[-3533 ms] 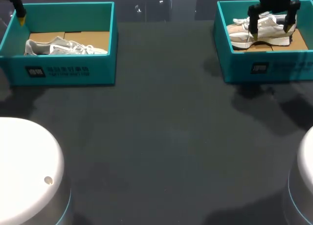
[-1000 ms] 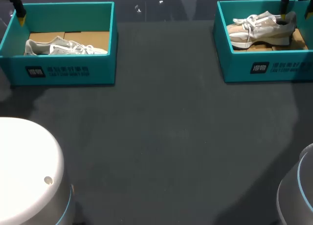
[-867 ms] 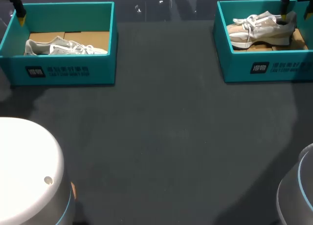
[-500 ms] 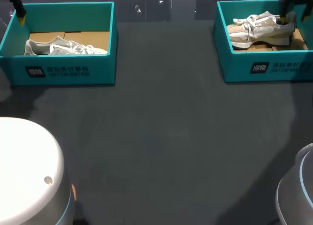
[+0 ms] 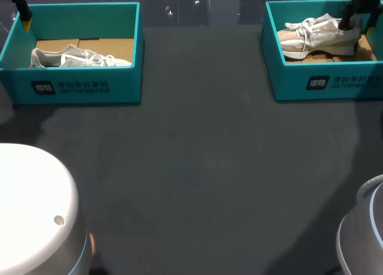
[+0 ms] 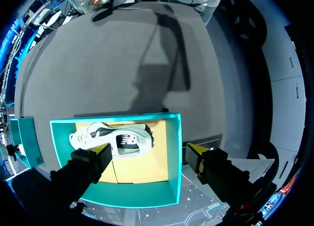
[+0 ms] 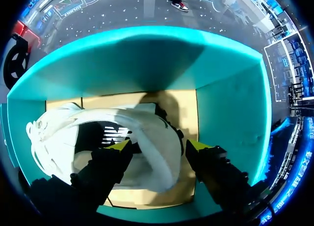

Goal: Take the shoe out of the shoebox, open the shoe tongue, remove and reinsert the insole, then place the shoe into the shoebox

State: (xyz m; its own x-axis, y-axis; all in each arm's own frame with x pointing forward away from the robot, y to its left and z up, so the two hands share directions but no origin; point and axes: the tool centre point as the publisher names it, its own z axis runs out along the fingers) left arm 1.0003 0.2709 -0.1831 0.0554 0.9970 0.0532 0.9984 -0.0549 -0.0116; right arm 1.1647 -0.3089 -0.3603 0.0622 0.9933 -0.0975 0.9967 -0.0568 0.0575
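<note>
End effector (image 7: 158, 145) at right straddles shoe (image 7: 152, 159) heel, fingers (image 7: 119, 146) spread apart.

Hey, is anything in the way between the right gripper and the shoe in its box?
Nothing visible. The right gripper hangs open directly over the heel of the shoe, inside the teal shoebox.

The head view's edge cuts off the right claw (image 5: 354, 19) and right shoebox (image 5: 287, 83).

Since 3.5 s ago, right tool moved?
Yes: right tool shifted rightward, from above the middle of the shoe to its heel, toward the right wall of the shoebox.
</note>
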